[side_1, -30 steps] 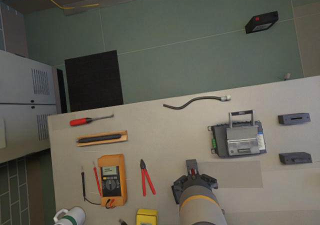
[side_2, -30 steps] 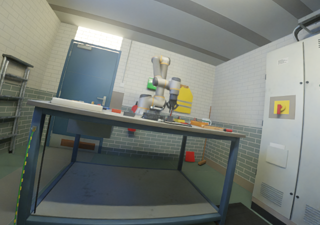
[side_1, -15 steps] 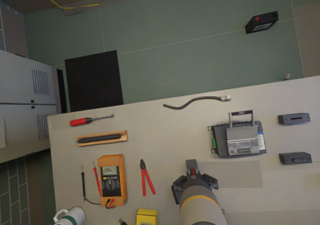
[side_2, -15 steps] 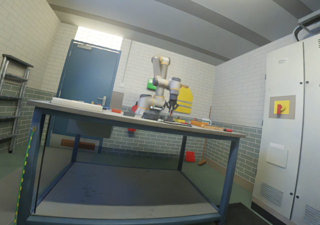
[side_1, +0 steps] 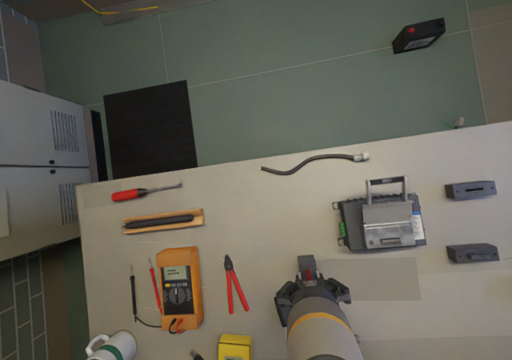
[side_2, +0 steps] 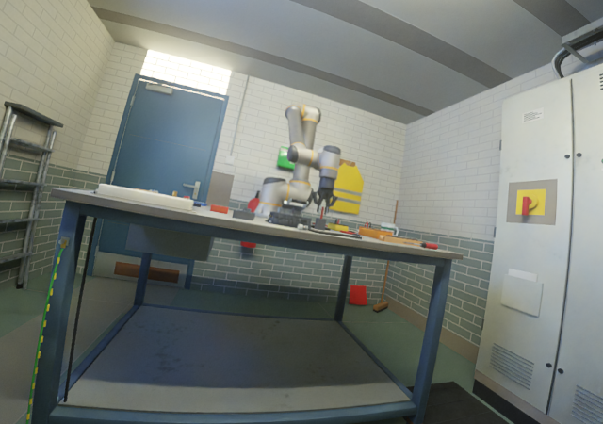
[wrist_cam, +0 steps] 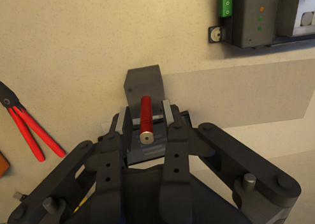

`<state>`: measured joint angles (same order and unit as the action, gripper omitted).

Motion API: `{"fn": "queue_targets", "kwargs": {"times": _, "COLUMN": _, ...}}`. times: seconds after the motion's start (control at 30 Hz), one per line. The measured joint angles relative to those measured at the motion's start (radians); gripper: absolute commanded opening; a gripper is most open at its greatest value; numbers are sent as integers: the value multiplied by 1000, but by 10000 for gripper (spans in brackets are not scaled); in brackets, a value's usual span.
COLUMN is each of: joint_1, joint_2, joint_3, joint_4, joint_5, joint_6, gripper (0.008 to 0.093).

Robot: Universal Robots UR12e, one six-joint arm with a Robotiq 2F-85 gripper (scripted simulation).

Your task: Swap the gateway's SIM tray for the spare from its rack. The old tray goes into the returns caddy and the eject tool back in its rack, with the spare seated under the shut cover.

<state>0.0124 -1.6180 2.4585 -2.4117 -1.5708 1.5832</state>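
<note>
The gateway (side_1: 380, 222) sits on the bench with its grey cover open and its handle on the far side. The red eject tool (wrist_cam: 146, 123) stands upright in its dark rack (side_1: 307, 264) near the bench's front. Two dark holders stand to the right of the gateway, one at the back (side_1: 470, 189) and one nearer (side_1: 472, 252). I cannot tell what their slots hold. My gripper (wrist_cam: 145, 117) hangs straight over the tool's rack, with the tool between its fingers. The gripper is open and holds nothing.
A white mug (side_1: 111, 346) stands at the bench's front left corner. Red cutters (side_1: 233, 284), an orange multimeter (side_1: 179, 287) with probes, a screwdriver (side_1: 142, 192) and a tray with a dark rod (side_1: 163, 221) lie to the left. A grey cable (side_1: 314, 163) lies behind the gateway.
</note>
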Motion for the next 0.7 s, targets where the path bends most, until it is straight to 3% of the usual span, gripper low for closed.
{"fn": "queue_targets", "kwargs": {"times": 0.3, "joint_1": 0, "joint_2": -16, "joint_3": -7, "joint_4": 24, "joint_5": 0, "joint_6": 0, "gripper": 380}}
{"fn": "queue_targets", "kwargs": {"times": 0.7, "joint_1": 0, "joint_2": -81, "joint_3": -42, "joint_4": 123, "joint_5": 0, "joint_6": 0, "gripper": 380}}
